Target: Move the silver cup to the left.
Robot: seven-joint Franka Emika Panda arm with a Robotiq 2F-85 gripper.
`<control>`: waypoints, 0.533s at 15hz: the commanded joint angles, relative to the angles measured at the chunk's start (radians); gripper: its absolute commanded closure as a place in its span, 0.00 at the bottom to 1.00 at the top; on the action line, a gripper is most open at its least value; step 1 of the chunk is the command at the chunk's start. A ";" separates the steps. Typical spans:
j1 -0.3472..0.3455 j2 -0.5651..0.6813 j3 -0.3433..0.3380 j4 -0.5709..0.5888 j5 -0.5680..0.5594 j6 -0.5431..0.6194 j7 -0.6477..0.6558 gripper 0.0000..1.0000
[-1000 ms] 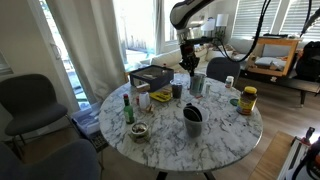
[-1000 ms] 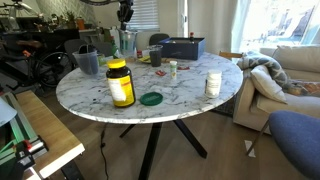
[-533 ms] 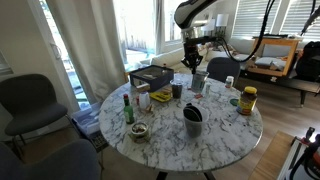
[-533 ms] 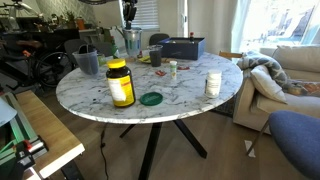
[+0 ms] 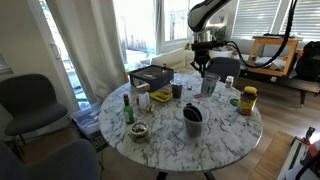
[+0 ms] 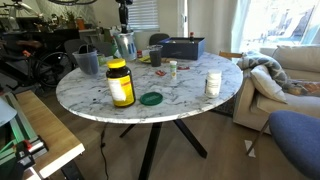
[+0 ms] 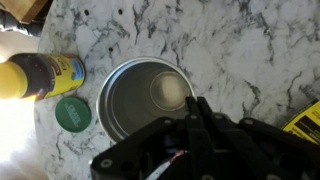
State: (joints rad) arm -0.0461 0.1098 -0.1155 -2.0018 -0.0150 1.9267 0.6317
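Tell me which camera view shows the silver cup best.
The wrist view: the silver cup fills the middle, seen from above, its round rim and shiny inside clear. In both exterior views it is only a small, distant shape below the gripper on the far side of the table.

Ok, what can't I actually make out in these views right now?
1. Exactly where the fingers clamp the silver cup: in the wrist view dark housing covers its rim's lower right; in an exterior view the gripper is too small.
2. Exactly how high the cup hangs above the table: too small in both exterior views.
3. Yellow jar: cut by the wrist view's left edge, label blurred.
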 commanded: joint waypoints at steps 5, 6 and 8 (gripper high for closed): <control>0.068 0.022 0.074 -0.141 0.007 0.175 0.369 0.99; 0.068 0.025 0.084 -0.140 0.036 0.150 0.327 0.99; 0.059 0.028 0.095 -0.137 0.082 0.106 0.236 0.99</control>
State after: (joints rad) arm 0.0219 0.1383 -0.0281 -2.1338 0.0063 2.0845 0.9609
